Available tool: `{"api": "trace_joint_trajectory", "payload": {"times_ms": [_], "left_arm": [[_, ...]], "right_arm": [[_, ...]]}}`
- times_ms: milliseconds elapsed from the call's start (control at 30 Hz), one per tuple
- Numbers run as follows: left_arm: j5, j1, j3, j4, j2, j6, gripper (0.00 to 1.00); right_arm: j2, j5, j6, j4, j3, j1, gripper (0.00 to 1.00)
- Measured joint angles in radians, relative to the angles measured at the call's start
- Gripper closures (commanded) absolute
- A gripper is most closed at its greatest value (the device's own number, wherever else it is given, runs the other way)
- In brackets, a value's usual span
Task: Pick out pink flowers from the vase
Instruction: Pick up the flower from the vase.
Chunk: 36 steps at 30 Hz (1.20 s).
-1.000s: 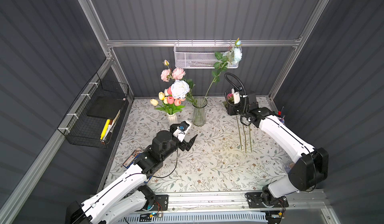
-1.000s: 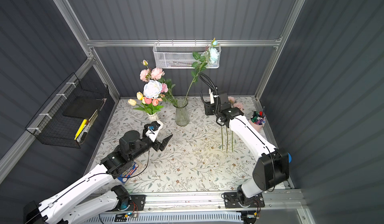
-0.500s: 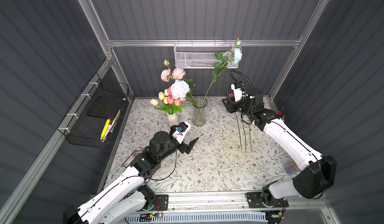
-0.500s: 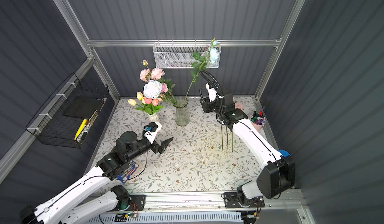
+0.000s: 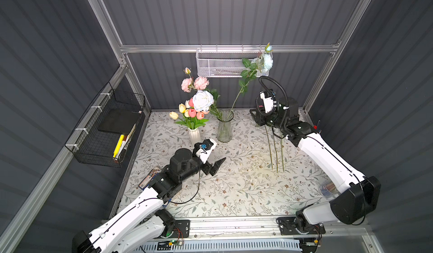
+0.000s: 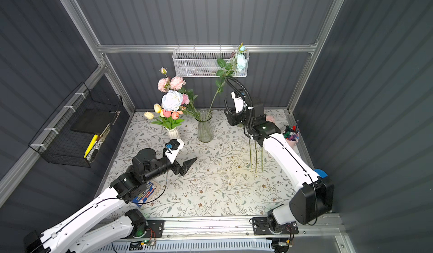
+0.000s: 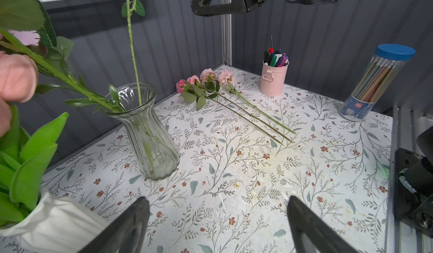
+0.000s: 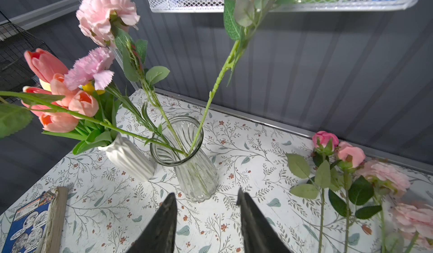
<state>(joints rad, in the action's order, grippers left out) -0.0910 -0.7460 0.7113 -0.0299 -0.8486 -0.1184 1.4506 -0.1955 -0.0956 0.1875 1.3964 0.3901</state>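
Note:
The clear glass vase point(image 5: 225, 128) point(image 6: 205, 128) point(image 7: 145, 132) point(image 8: 187, 160) stands at the back middle. It holds pale pink flowers point(image 5: 194, 84) point(image 6: 171, 83) point(image 8: 105, 12), a white rose point(image 5: 202, 99) and a tall pale blue rose point(image 5: 267, 61). Other pink flowers point(image 7: 206, 76) point(image 8: 346, 153) lie on the table at the back right, stems point(image 5: 276, 151) pointing forward. My right gripper point(image 5: 254, 116) point(image 6: 228, 117) point(image 8: 205, 192) hovers open and empty just right of the vase. My left gripper point(image 5: 214, 162) point(image 6: 187, 165) point(image 7: 217, 199) is wide open and empty, well above the table in front of the vase.
A white vase point(image 5: 194, 134) point(image 8: 128, 158) of salmon and yellow tulips stands left of the glass one. A pink pen bucket point(image 7: 274, 78) and a pencil tube point(image 7: 379, 83) sit at the right edge. Wire baskets hang on the left wall point(image 5: 107, 132) and back wall point(image 5: 222, 64). A booklet point(image 6: 145, 193) lies under my left arm.
My right gripper has risen higher above the table and shifted slightly left. My left gripper has drifted slightly toward the middle of the table.

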Motion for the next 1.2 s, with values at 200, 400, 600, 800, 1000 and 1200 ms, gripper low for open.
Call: {"api": "trace_joint_trajectory", "payload": {"times_ms": [200, 400, 600, 800, 1000, 1200], "left_arm": [[-0.005, 0.000, 0.000, 0.000, 0.000, 0.000, 0.06], [-0.008, 0.000, 0.000, 0.000, 0.000, -0.001, 0.06], [-0.012, 0.000, 0.000, 0.000, 0.000, -0.001, 0.06], [-0.008, 0.000, 0.000, 0.000, 0.005, -0.001, 0.06], [-0.003, 0.000, 0.000, 0.000, 0.009, -0.002, 0.06], [-0.003, 0.000, -0.002, 0.002, 0.009, -0.001, 0.06]], "right_arm": [[0.016, -0.021, 0.004, 0.000, 0.022, 0.000, 0.54], [0.063, -0.040, 0.016, 0.000, 0.057, 0.000, 0.54], [0.103, -0.055, 0.027, -0.013, 0.128, 0.000, 0.54], [0.111, -0.090, 0.033, -0.033, 0.139, 0.000, 0.55], [0.101, -0.124, 0.044, -0.047, 0.130, 0.000, 0.55], [0.053, -0.142, 0.052, -0.053, 0.095, 0.000, 0.55]]}}
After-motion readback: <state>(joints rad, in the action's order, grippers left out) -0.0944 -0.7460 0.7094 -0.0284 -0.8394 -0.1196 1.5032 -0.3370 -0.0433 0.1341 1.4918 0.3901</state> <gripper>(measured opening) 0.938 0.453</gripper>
